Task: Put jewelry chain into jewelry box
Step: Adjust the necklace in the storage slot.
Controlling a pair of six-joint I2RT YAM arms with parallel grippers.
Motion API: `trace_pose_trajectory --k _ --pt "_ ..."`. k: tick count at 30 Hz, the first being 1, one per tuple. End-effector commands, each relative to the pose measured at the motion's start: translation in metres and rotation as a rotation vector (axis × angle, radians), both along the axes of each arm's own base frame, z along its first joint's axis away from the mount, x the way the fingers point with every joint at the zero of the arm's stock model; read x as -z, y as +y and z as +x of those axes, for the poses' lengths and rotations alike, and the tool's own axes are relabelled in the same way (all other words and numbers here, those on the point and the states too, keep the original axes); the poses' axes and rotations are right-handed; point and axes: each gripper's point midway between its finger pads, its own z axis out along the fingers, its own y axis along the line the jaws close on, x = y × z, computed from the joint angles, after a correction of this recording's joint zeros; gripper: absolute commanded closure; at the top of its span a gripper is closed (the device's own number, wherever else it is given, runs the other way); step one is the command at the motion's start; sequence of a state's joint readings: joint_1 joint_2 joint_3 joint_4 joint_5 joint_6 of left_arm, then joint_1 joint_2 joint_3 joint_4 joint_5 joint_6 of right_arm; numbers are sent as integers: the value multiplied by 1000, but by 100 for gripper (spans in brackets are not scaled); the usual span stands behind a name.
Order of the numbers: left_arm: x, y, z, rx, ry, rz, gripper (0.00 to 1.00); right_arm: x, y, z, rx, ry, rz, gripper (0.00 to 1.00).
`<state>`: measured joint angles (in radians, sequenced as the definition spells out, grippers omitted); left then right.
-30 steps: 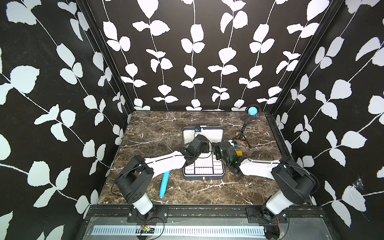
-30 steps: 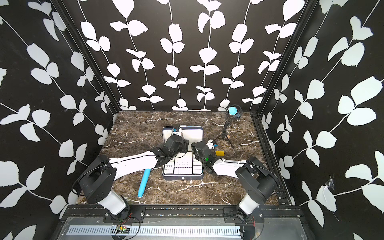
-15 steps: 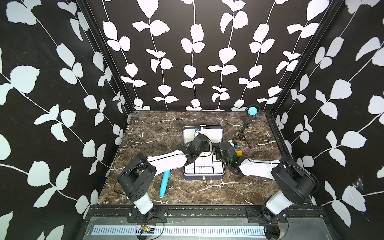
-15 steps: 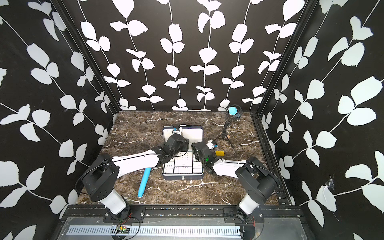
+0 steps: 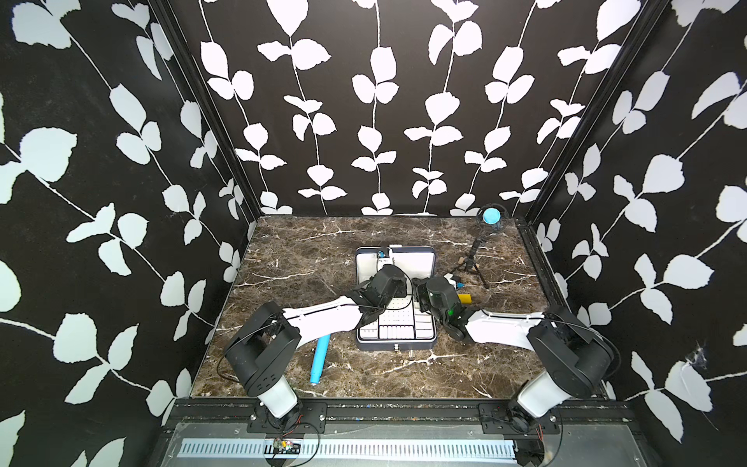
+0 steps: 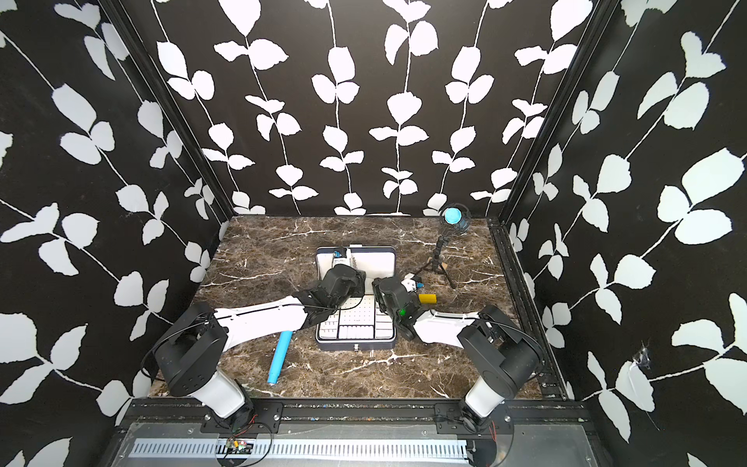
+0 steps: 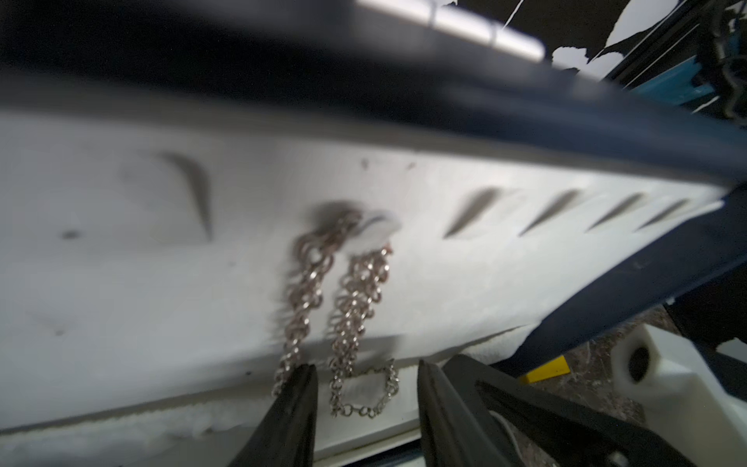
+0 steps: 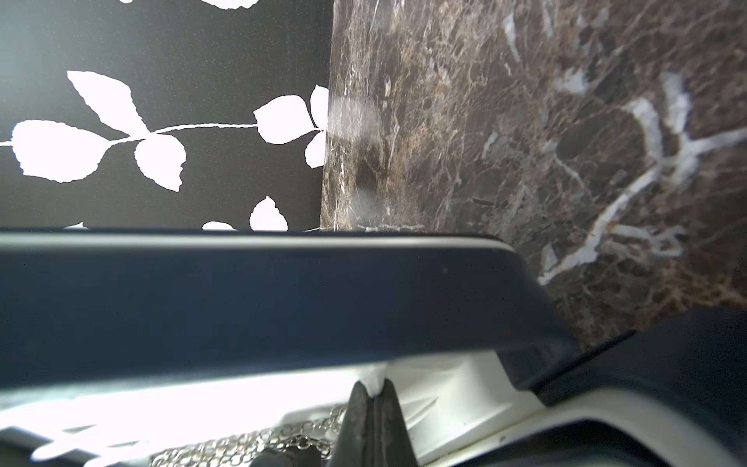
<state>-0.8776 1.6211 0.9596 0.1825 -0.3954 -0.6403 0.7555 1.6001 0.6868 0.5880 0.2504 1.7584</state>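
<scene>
The jewelry box [image 5: 396, 345] [image 6: 355, 343] lies open at mid-table, its white-lined lid [image 7: 161, 283] raised at the far side. The jewelry chain [image 7: 351, 299] hangs doubled from a hook in the lid's lining, its lower loop at the lid's bottom edge. My left gripper [image 7: 366, 366] is open, with that lower loop between its fingers and one strand running behind a fingertip. My right gripper [image 8: 374, 388] is shut, its tips against the lining beside the chain [image 8: 250, 442]. A sliver of white shows between those tips. In both top views the wrists cover the box's middle.
A blue cylinder [image 5: 319, 360] lies on the marble left of the box. A yellow block [image 5: 465, 298] and a small white part [image 5: 450, 278] sit just right of it. A small tripod [image 5: 471, 265] with a blue-centred head stands at the back right. Patterned walls enclose three sides.
The left arm's near joint has hardly moved, and its wrist stays at the lid. The right arm and the box have not moved.
</scene>
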Motion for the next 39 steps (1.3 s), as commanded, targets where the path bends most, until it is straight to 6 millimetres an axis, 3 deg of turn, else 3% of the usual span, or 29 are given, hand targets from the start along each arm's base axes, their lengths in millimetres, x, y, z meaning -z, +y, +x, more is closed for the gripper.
trace_pose_trajectory --k 1,5,13,36,39 --pt "-5 12 -3 -82 4 32 60 4 -4 -8 6 18 -17 100" --pt "-2 15 -3 -133 36 46 61 4 -5 -9 11 20 -17 100" --pt "-10 -3 -2 -119 28 32 60 7 -5 -9 15 26 -16 100" --pt "10 -8 2 -146 91 35 54 9 -3 -10 6 31 -14 100" --pt "17 -7 3 -147 114 23 59 9 -3 -10 4 32 -13 100"
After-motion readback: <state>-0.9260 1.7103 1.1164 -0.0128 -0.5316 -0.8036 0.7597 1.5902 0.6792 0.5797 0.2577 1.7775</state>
